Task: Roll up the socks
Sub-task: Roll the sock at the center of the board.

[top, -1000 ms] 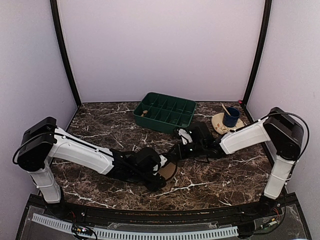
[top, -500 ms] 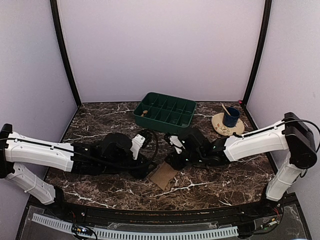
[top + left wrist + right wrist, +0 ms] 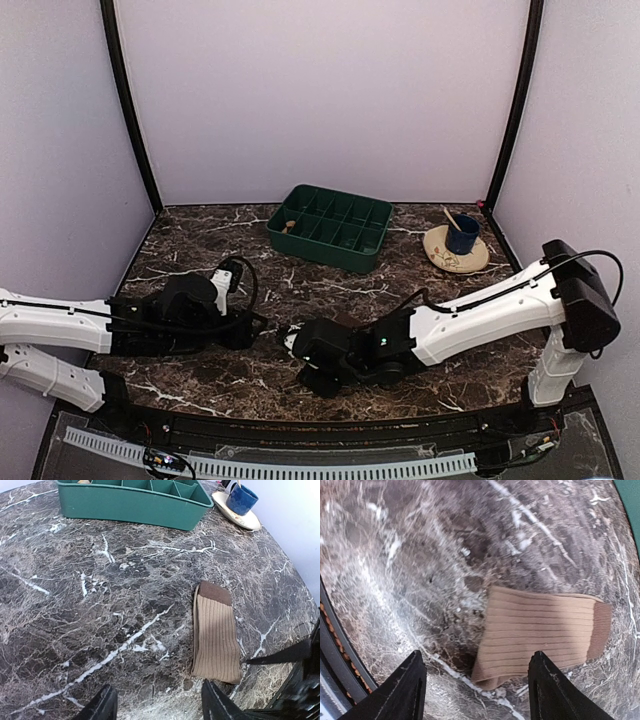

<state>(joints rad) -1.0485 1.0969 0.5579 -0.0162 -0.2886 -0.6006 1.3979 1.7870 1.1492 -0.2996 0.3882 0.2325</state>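
Note:
A plain tan ribbed sock (image 3: 215,635) with a dark brown end lies flat on the marble table. In the left wrist view it is ahead and to the right of my left gripper (image 3: 160,707), which is open and empty. In the right wrist view the sock (image 3: 540,627) lies just beyond my right gripper (image 3: 482,690), which is open above its near end and touches nothing. In the top view my left gripper (image 3: 255,330) and right gripper (image 3: 305,360) face each other near the front middle, and the right arm hides the sock. No argyle sock shows.
A green compartment tray (image 3: 330,240) stands at the back middle and also shows in the left wrist view (image 3: 130,510). A blue cup (image 3: 462,235) on a tan saucer stands at the back right. The table's front edge (image 3: 332,630) is close to the right gripper.
The left arm has drawn back to the left, off the sock. The right arm has swung forward and left over the sock, which now is covered in the top view.

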